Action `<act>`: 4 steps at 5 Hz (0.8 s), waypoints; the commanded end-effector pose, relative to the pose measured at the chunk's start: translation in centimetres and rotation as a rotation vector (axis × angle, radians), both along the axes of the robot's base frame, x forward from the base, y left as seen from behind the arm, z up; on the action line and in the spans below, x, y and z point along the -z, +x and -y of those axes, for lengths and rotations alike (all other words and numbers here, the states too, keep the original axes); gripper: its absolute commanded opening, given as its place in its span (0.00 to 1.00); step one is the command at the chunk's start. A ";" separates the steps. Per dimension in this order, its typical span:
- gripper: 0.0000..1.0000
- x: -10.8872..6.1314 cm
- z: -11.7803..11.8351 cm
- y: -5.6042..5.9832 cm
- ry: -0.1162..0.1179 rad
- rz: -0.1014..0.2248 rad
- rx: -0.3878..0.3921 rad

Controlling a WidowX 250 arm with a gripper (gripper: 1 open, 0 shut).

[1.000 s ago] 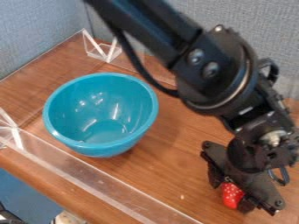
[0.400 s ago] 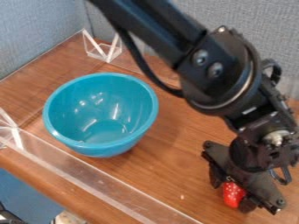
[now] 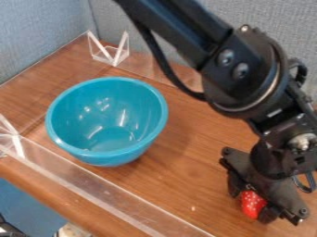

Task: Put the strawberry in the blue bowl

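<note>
One strawberry [image 3: 253, 205]: red, low at the right of the view, clamped in the gripper [image 3: 261, 197], with part of it hidden behind the dark fingers.
Gripper: closed on the strawberry, pointing down, its tips low over the near right part of the table [image 3: 186, 167]; whether the fruit touches the wood cannot be told.
Arm [image 3: 210, 56]: black, with rounded joints and silvery round caps, slanting from the top edge down to the lower right.
Cable [image 3: 158, 57]: dark, curving beside the upper arm and bending in toward the thick joint.
Bowl [image 3: 107, 120]: blue, round, deep and glossy, upright on the table in the left half, with bright reflections on its inner wall and nothing seen inside.
Fruit and bowl: well apart, the strawberry outside the rim, to the right of the bowl and nearer the camera.
Table: warm brown wood with visible grain, running beneath bowl and gripper.
Near edge: a clear strip [image 3: 106, 196] runs slantwise from the left side toward the bottom.
Clear holder [image 3: 109, 50]: pointed and see-through, behind the bowl near the back corner.
Walls [image 3: 37, 37]: pale grey, meeting in a corner behind the table.
Lower left: a blue surface [image 3: 28, 211] below the table's edge, with dark parts in the corner, too cropped to name.
</note>
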State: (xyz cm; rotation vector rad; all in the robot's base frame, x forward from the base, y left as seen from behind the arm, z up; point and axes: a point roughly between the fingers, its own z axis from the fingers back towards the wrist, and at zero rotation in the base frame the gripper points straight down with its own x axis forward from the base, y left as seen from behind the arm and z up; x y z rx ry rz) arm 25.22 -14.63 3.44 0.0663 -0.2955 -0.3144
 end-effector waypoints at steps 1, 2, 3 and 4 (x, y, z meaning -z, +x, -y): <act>0.00 -0.8 0.1 0.7 -0.019 0.028 0.039; 0.00 -2.3 -1.0 0.6 -0.029 0.057 0.032; 0.00 -4.5 -3.1 0.3 -0.034 0.081 0.008; 0.00 -5.7 -5.5 -0.8 -0.019 0.076 -0.051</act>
